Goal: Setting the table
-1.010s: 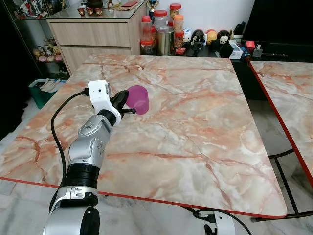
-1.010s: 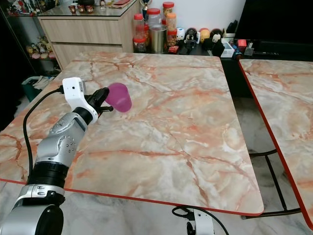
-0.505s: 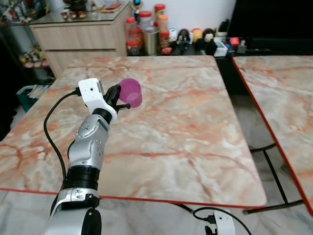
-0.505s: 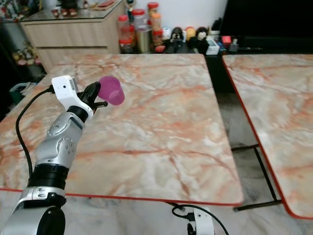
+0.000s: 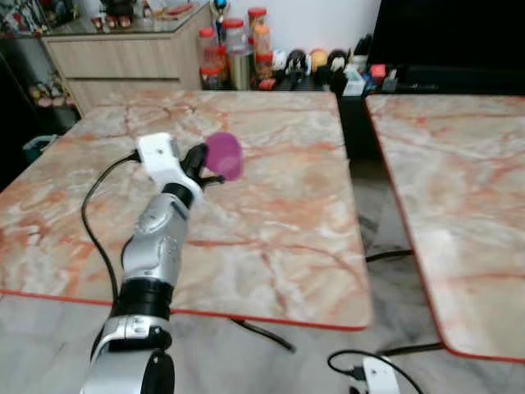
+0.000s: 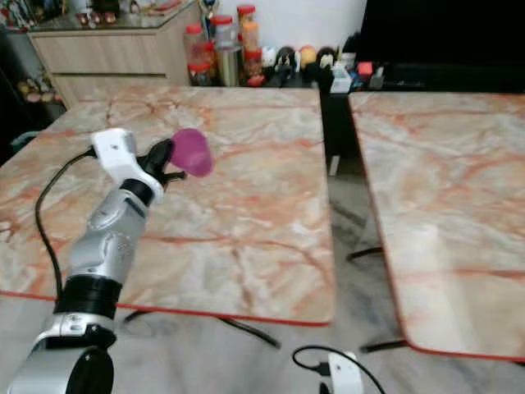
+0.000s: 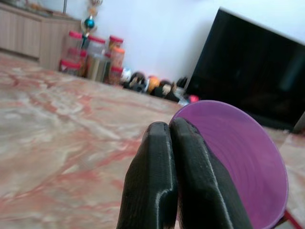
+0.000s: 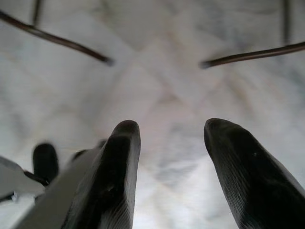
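- Cabinet (image 5: 123, 57): stands at far left beyond the table, with small items on its glass top.
- Table (image 5: 271, 238): marble-patterned top with a red edge, in front of the robot.
- Left arm (image 5: 156, 246): silver, reaching forward over the left part of the table; a black cable (image 5: 94, 213) runs along it to the white wrist camera housing (image 5: 157, 154).
- Left gripper (image 5: 199, 164): raised above the table. The fingers (image 7: 162, 181) are pressed together on the rim of the cup, one finger inside and one outside as far as the wrist view shows.
- Cup (image 5: 223, 155): purple plastic, held in the air on its side above the left-centre of the table, clear of the surface. The open mouth faces the wrist camera.
- Jars (image 5: 238, 53): red-lidded, grouped with a metal can on the low shelf behind the table.
- Figurines (image 5: 308, 61): a row of small ones just to the right of the jars.
- Screen (image 5: 443, 37): large and black, at the far right rear.
- Second table (image 5: 459, 205): same marble top, to the right, separated by a floor gap.
- Right gripper (image 8: 169, 157): hangs low, pointing at the pale floor; jaws apart, holding nothing.
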Motion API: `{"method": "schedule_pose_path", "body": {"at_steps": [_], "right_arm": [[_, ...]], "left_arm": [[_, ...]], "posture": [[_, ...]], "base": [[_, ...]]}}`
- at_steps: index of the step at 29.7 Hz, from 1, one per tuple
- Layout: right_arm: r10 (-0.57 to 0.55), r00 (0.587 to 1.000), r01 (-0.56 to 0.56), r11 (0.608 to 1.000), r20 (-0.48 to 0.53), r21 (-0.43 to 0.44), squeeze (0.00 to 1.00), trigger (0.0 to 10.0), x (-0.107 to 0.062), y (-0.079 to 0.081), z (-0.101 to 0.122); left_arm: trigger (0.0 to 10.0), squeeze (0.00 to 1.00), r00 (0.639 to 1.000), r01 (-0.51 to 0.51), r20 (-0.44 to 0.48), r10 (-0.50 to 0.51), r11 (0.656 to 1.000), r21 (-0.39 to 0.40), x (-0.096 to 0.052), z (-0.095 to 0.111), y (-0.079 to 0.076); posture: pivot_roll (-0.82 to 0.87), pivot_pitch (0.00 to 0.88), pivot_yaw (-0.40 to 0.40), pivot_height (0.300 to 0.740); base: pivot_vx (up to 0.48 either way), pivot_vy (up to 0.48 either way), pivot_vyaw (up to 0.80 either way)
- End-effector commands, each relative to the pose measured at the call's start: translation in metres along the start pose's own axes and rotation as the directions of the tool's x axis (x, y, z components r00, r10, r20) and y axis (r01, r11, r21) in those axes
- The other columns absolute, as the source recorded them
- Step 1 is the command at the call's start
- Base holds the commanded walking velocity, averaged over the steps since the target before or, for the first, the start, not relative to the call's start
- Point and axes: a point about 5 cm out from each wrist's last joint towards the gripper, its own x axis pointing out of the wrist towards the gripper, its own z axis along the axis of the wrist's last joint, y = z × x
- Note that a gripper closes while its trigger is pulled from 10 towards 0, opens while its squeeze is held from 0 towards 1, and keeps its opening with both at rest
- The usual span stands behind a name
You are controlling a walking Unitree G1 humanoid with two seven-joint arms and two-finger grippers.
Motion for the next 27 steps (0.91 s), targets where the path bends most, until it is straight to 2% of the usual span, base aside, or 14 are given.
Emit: {"method": "schedule_pose_path", "body": {"at_steps": [1,17,27], "right_arm": [[0.022,1.0,-0.022,1.0,0.006,0.013,0.0,10.0,0.0007,0.0092,0.0013],[0.025,1.0,-0.025,1.0,0.009,0.013,0.0,10.0,0.0007,0.0092,0.0018],[0.025,0.999,-0.025,1.0,0.022,0.012,0.0,10.0,0.0012,0.0093,0.0049]], "left_arm": [[10.0,0.0,0.999,-0.025,0.024,0.025,1.0,0.012,-0.0014,0.0068,0.0084],[10.0,0.0,0.999,-0.012,0.044,0.011,1.0,0.014,0.0006,0.0125,0.0049],[10.0,0.0,0.999,0.009,0.031,-0.009,1.0,0.005,-0.0002,0.0075,-0.0005]], "posture": [[0.0,0.0,0.003,0.719],[0.0,0.0,0.003,0.719],[0.0,0.0,0.003,0.719]], "base": [[0.0,-0.42,0.0],[0.0,-0.418,0.0],[0.0,-0.416,0.0]]}}
